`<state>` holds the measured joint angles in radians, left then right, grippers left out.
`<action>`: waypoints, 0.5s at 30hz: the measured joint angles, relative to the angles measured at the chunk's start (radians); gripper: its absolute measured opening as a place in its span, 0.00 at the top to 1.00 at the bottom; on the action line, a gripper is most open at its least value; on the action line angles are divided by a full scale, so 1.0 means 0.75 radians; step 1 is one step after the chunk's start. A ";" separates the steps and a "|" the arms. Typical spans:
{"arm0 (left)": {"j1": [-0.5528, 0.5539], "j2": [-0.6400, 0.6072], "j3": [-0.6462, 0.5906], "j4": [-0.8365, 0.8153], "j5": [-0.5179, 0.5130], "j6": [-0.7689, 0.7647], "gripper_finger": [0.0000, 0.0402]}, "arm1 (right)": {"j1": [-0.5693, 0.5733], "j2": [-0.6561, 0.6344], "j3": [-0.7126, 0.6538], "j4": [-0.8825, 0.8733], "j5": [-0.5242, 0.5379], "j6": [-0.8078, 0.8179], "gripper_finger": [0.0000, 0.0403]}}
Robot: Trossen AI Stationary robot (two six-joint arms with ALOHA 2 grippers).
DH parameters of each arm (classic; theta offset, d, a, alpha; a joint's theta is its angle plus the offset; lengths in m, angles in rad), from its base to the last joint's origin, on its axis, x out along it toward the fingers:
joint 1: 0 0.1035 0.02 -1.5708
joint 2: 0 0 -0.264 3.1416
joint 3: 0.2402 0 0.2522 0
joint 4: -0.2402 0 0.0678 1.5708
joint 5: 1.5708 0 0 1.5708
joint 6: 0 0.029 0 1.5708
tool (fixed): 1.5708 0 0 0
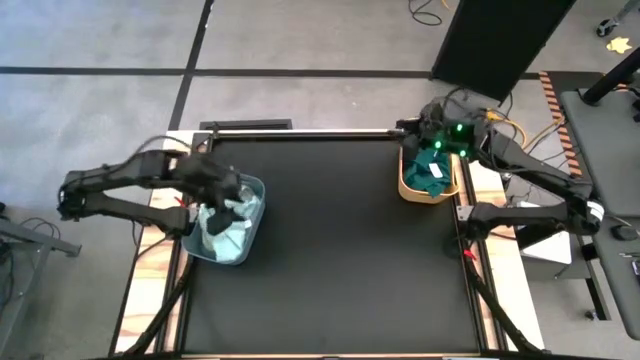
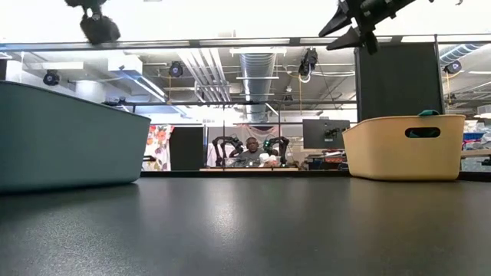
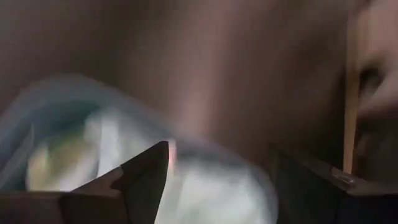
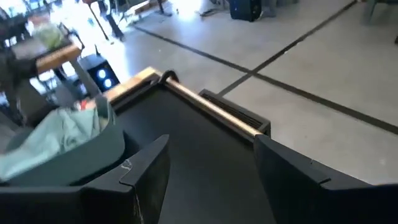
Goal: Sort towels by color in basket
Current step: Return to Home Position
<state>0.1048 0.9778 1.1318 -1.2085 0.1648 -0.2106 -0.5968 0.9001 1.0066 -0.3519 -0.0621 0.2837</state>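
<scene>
A blue-grey basket stands at the table's left and holds pale mint and pale yellow-green towels. A tan basket at the right holds dark teal towels, and one teal edge peeks over its rim. My left gripper hovers open above the blue-grey basket's towels. My right gripper is open and empty, raised over the tan basket's far end. The right wrist view shows a mint towel heaped in the blue-grey basket across the table.
Black tabletop stretches between the two baskets. A metal bar runs along the table's far edge. Beyond the table, a person sits in the room behind. Cables and a stand lie off the right edge.
</scene>
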 joint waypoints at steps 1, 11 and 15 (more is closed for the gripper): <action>0.000 -0.041 -0.009 0.116 -0.005 -0.044 0.36 | 0.054 0.000 -0.005 0.003 0.049 -0.016 0.46; -0.008 -0.371 -0.454 1.147 -0.022 -0.220 0.68 | 0.802 0.001 -0.263 0.122 0.500 0.205 0.60; -0.004 -0.450 -0.578 1.257 -0.027 -0.162 0.96 | 0.954 -0.028 -0.333 0.147 0.472 0.152 0.80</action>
<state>0.1016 0.6402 0.6984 -0.2653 0.1444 -0.3318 0.1190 0.8790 0.7572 -0.2415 0.2921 0.3979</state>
